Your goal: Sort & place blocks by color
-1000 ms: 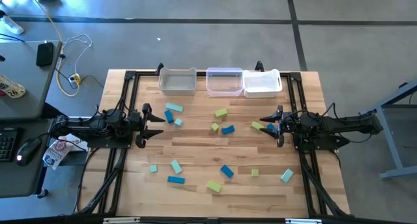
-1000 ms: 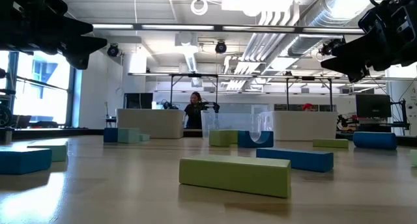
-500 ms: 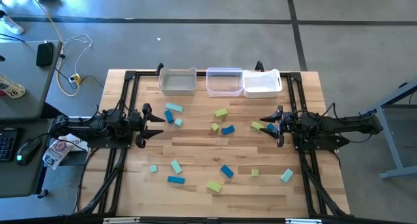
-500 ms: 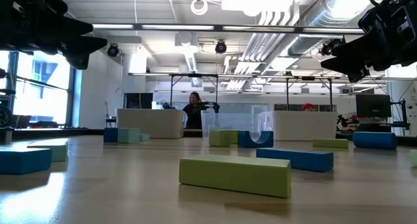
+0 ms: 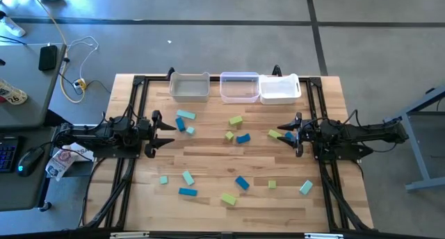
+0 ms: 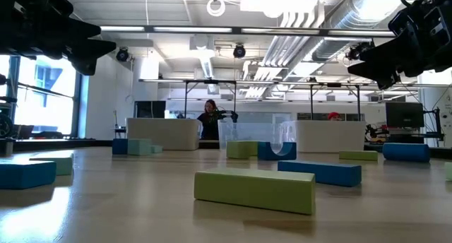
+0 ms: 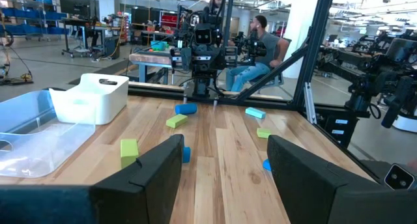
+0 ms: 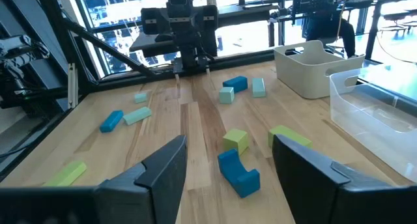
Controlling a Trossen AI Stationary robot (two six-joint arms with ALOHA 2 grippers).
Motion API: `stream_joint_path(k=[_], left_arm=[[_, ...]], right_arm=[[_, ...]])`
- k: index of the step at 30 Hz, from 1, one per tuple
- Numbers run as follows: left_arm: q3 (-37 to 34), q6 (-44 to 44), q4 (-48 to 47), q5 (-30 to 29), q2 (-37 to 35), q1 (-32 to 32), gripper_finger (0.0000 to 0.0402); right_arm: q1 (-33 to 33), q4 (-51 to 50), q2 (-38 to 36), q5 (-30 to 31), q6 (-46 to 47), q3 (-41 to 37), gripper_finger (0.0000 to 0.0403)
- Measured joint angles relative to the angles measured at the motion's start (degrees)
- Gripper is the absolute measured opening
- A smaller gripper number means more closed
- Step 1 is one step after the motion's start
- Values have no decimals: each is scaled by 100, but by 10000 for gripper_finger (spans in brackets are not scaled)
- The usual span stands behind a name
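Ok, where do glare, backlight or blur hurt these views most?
Right wrist view: bright windows behind the left arm's gripper leave it nearly a silhouette. Low view: ceiling lights flare, both arms are dark shapes, the near yellow-green bar is soft. High view: even light, the blocks throw short shadows.

- We see the left arm (image 5: 104, 136) lying level along the left side, reaching inward toward the middle.
- Its left gripper (image 5: 169, 135) points at the right one, fingers (image 7: 150, 168) spread wide apart, nothing between them.
- We see the right arm (image 5: 361, 135) mirrored along the right side, level too.
- The right gripper (image 5: 282, 135) faces left, fingers (image 8: 156, 168) parted just as wide, holding nothing.
- Both grippers hang above the table, well apart from each other.
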Motion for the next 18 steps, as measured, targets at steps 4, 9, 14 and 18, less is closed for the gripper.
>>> stream_joint_path(k=[4,9,14,18], left_arm=[[-1,0,72,-25,2,1,211],[0,0,88,-122,0,2,211],[0,0,91,-129,0,2,211],[0,0,83,-129,0,2,211]], right_arm=[[-2,2,1,0,2,0,213],[-2,0,-1,-1,0,0,213],[-2,0,1,0,2,0,213],[-2,1,0,-1,1,0,213]])
